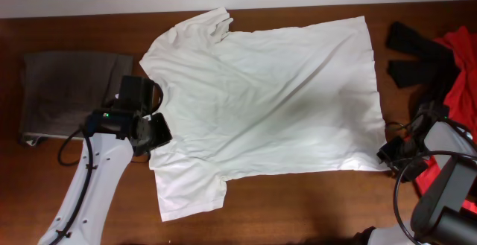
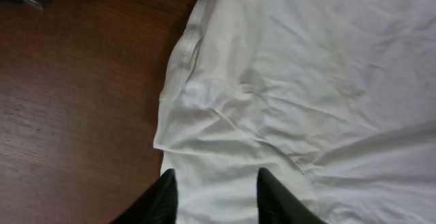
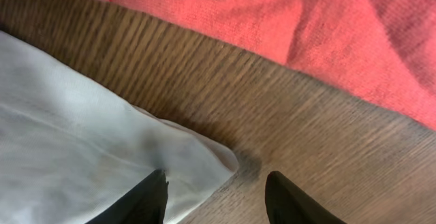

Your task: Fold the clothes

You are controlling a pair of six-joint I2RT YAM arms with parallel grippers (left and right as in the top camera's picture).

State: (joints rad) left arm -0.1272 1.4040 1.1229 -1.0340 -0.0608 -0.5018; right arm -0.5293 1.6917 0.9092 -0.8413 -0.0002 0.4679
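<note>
Folding looks barely begun, if at all. The T-shirt (image 1: 268, 96) lies opened out flat across the middle of the table (image 1: 313, 208). Its collar points toward the left arm and its hem toward the right, and no part is doubled over. Both sleeves are spread out, one at the far edge and one at the near edge. By my reckoning every fold is left to do: sleeves in, sides over, then the body halved.

It is a big white shirt of thin cloth, mostly smooth, with shallow creases running slantwise over the chest and a faint greyish shadow low in the body. The hem runs fairly straight. At the neck the cloth is puckered into small ridges, and the lower hem corner lies as a soft rounded flap on the wood.

Off to the left sit folded trousers (image 1: 67, 88), and to the right a red garment (image 1: 462, 59) and a black one (image 1: 417, 51), all clear of the shirt.

The left gripper (image 2: 216, 183) hangs over the shoulder by the collar, its fingers moderately parted with loose cloth beneath them, pinching nothing. The right gripper (image 3: 214, 186) stands somewhat wider parted, straddling the hem corner without gripping it.
</note>
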